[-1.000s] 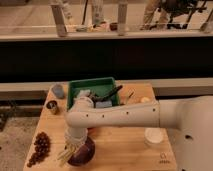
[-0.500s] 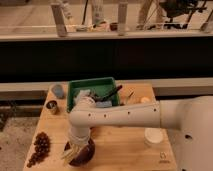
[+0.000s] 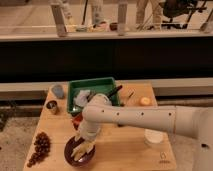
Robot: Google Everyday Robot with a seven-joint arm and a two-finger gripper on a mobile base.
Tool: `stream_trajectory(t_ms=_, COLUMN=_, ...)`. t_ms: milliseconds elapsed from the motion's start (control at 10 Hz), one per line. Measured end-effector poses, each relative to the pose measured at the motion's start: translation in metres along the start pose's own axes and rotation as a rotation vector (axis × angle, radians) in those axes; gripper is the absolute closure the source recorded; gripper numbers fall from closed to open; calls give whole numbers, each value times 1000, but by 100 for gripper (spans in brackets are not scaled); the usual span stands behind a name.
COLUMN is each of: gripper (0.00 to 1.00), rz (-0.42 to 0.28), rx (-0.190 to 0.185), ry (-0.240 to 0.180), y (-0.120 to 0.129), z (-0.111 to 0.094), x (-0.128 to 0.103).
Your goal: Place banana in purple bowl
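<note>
Camera view: the arm reaches down at the front of the bench (image 3: 130, 150), with the gripper (image 3: 85, 143) right over the purple bowl (image 3: 68, 159), so anything released lands inside the rim. The pale-yellow shape beneath it, likely the banana (image 3: 79, 151), sits low in the bowl. Jaws spread or pinching? They are spread.

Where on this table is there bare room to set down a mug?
Bare wood lies at the front between the purple bowl and the white cup, and a smaller patch between the metal cup and the grapes. The gripper hangs over the purple bowl; the back by the green tray is crowded.
</note>
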Motion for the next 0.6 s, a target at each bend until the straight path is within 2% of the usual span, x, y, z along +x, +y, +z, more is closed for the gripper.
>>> stream_trajectory(t_ms=100, gripper=20, rz=44, rx=16, ry=-19, y=0, z=-5, x=7)
stream_trajectory(t_ms=400, gripper=20, rz=260, rx=77, ry=13, y=7, z=-28, x=45)
stream_trajectory(t_ms=500, gripper=20, rz=297, rx=95, ry=24, y=6, z=-33, x=50)
stream_trajectory(t_ms=600, gripper=20, rz=302, rx=99, ry=29, y=6, z=-33, x=50)
